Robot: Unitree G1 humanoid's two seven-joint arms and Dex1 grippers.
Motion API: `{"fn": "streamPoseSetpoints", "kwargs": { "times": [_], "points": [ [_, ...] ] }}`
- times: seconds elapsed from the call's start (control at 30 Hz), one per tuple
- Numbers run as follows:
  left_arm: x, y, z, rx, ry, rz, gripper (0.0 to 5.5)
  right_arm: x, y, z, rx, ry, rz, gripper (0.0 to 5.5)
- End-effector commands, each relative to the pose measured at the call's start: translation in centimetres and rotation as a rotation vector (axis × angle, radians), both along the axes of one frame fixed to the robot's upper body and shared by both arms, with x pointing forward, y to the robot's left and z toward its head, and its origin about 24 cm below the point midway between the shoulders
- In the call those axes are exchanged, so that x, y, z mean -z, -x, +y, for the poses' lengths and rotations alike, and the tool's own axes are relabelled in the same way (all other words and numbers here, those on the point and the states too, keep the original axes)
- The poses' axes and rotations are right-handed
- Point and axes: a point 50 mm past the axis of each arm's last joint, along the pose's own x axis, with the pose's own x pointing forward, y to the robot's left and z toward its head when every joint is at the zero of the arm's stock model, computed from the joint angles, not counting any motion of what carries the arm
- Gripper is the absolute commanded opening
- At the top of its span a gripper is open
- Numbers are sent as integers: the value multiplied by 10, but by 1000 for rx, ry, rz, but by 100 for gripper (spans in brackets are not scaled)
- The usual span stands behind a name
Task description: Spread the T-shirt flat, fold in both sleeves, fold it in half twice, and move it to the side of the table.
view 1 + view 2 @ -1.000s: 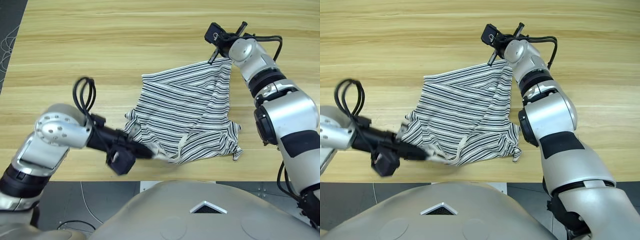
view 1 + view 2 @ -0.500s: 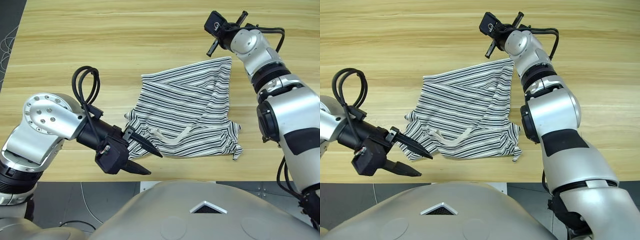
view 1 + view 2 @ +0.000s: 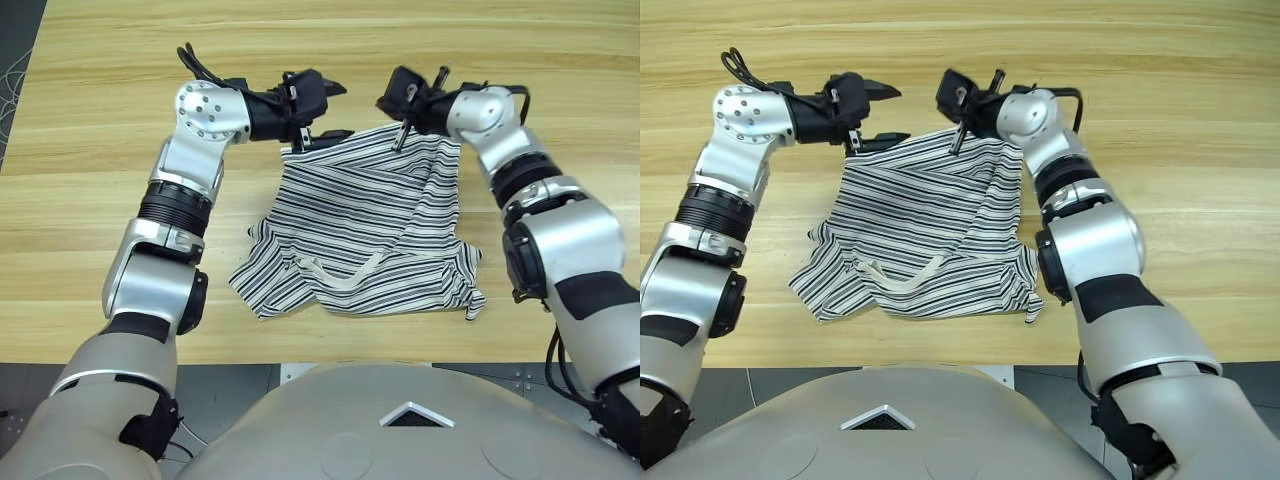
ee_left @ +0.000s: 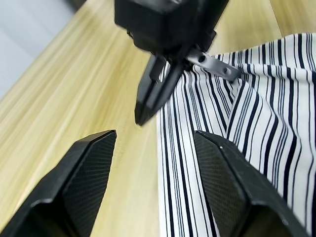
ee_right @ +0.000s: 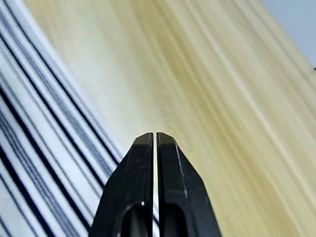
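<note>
A black-and-white striped T-shirt (image 3: pixel 370 230) lies rumpled and partly folded over itself in the middle of the wooden table (image 3: pixel 100 60). My left gripper (image 3: pixel 338 110) hovers at the shirt's far left corner, open, its fingers (image 4: pixel 94 173) straddling the fabric edge (image 4: pixel 256 123). My right gripper (image 3: pixel 399 143) is at the far edge too, shut, slanting gently down. Its tip (image 4: pixel 140 117) moves over the wood right beside the cloth. The two grippers face each other a short way apart. The right wrist view shows the shut fingers (image 5: pixel 148 187) next to the stripes (image 5: pixel 39 163).
Bare wood surrounds the shirt on the left, the right and the far side. The table's near edge (image 3: pixel 200 357) runs just below the shirt's hem. A dark floor strip (image 3: pixel 15 60) with cables lies beyond the left edge.
My left arm swung from the near left corner of the shirt to its far edge, now open. My right gripper moved a little leftward along the far edge. The near hem now lies dropped on the table.
</note>
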Motion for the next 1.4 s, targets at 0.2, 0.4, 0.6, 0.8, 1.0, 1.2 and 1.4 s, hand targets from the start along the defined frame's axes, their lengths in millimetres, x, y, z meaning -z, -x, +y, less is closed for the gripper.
{"fn": "streamPoseSetpoints", "kwargs": {
  "times": [0.2,0.4,0.6,0.8,1.0,1.2,1.4],
  "points": [
    [-8,-7,-3,3,-13,-66,292,40,14,-19,83,255,105,10],
    [-5,-3,-2,-17,10,-67,292,28,-1,-54,195,503,-14,10],
    [-5,-1,-2,-13,10,-72,292,6,-14,-106,392,612,-112,10],
    [-3,-7,-16,-24,40,-64,292,-39,-36,-76,413,362,-423,10],
    [-23,-30,-75,-30,116,-67,292,-86,-50,-52,440,166,-643,10],
    [7,-36,-91,-235,-53,67,292,-112,-57,-59,589,-13,-695,10],
    [63,-19,-36,-393,-374,299,292,-132,-57,-43,543,-141,-734,10]
  ]
}}
